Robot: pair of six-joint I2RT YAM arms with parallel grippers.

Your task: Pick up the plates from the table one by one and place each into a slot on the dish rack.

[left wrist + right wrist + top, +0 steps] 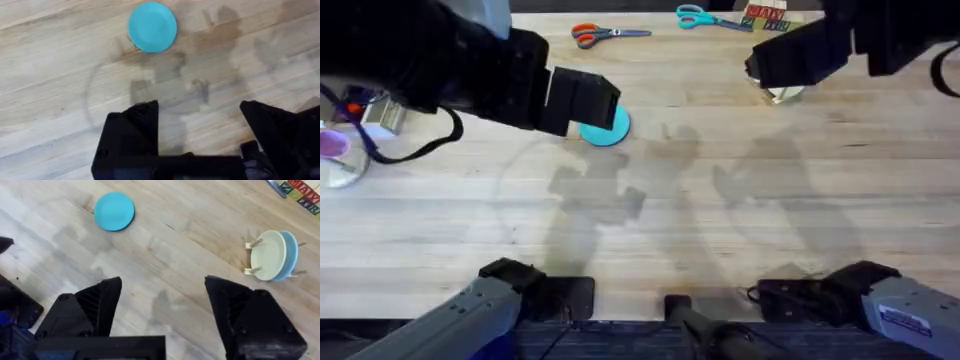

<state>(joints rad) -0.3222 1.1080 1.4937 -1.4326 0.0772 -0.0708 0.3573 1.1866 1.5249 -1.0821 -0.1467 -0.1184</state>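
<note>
Teal-blue plate (114,211) is one flat solid colour, no pattern. Table (740,215) is pale wood planks with visible grain streaks. In the light wooden rack (256,256) there's a cream plate (267,255) and a sky-blue one (291,255). Scissors at 12 o'clock: orange handles (588,35), teal handles (693,16). Grippers' fingers (132,130) are plain black.

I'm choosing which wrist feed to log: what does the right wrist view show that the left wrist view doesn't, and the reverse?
Right wrist alone: the dish rack with a cream plate and a sky-blue plate standing in its slots, plus lettered blocks at a corner. Left wrist alone: a close view of the open left gripper. Both share the teal plate lying flat on the table; the right gripper is open too.
</note>
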